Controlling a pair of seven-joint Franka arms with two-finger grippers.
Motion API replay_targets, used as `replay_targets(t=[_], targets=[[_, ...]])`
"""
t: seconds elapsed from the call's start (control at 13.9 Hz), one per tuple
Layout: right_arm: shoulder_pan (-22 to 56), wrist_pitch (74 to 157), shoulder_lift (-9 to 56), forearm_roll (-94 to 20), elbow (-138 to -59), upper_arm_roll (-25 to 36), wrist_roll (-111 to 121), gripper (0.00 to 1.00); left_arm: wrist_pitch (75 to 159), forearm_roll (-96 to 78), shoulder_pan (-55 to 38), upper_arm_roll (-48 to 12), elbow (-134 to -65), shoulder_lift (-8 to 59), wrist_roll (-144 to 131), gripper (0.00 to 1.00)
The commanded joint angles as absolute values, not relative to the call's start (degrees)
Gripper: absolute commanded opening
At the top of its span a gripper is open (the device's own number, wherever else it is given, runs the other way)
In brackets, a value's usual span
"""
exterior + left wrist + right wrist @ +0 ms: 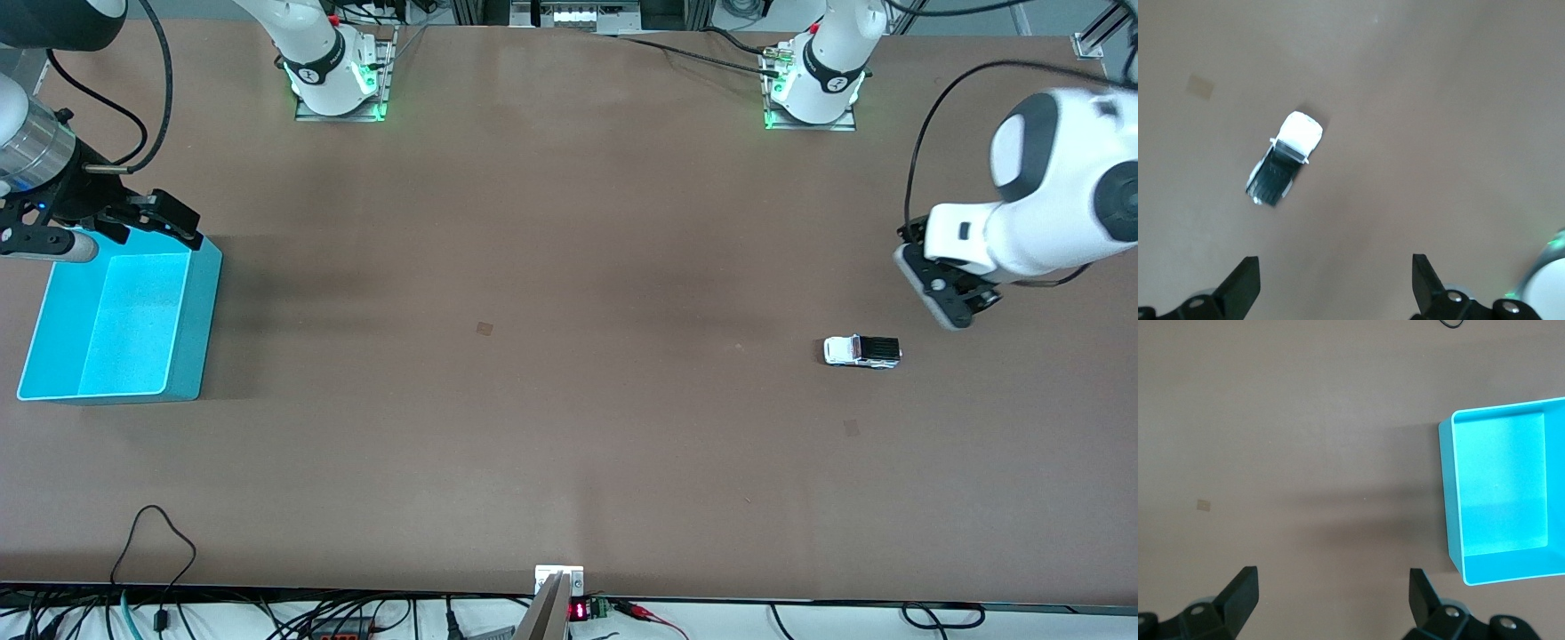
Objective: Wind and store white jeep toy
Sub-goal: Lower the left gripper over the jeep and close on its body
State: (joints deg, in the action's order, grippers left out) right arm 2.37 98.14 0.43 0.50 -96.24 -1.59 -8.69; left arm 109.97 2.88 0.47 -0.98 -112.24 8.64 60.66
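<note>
The white jeep toy (861, 351) stands on the brown table toward the left arm's end; it has a black roof panel. It also shows in the left wrist view (1285, 159), clear of the fingers. My left gripper (953, 307) (1336, 273) is up in the air over bare table beside the jeep, open and empty. The cyan bin (200, 329) stands empty at the right arm's end of the table and shows in the right wrist view (1449, 500). My right gripper (164, 222) (1333, 587) hangs open and empty over bare table right by the bin.
Two small tan patches lie on the table, one near the middle (484, 328) and one nearer the front camera than the jeep (852, 428). Cables (160, 542) lie at the table's front edge. The arm bases (338, 80) stand along the farthest edge.
</note>
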Motion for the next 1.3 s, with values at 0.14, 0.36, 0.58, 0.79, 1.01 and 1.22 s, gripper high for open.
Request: replay_targets(t=[0.14,0.36,0.58,0.79,1.01,1.22], targets=[[2.3,98.1,-0.8,0.2,-97.4,-1.6,-8.6,1.0,122.8,7.0,2.4,-1.1,-115.2,15.1,75.4,1.0],[2.3,98.1,-0.8,0.2,-97.4,-1.6,-8.6,1.0,133.0,8.6,2.8,-1.1,-117.4,18.7,82.4,1.0],[2.3,98.1,-0.8,0.2,-97.4,-1.6,-8.6,1.0,141.7,8.6,3.8,-1.1,-119.3,21.6,87.5,1.0],[2.3,98.1,-0.8,0.2,-97.4,-1.6,-8.6,1.0,143.3,8.7,3.9,-1.2,-119.4,23.0,88.1,1.0],[2.3,98.1,-0.8,0.2,-97.4,-1.5,-8.6,1.0,146.1,8.7,3.8,-1.2,-120.1,24.8,88.1,1.0],[2.3,98.1,-0.8,0.2,-97.4,-1.6,-8.6,1.0,146.8,8.7,3.9,-1.3,-120.1,25.9,88.1,0.87]])
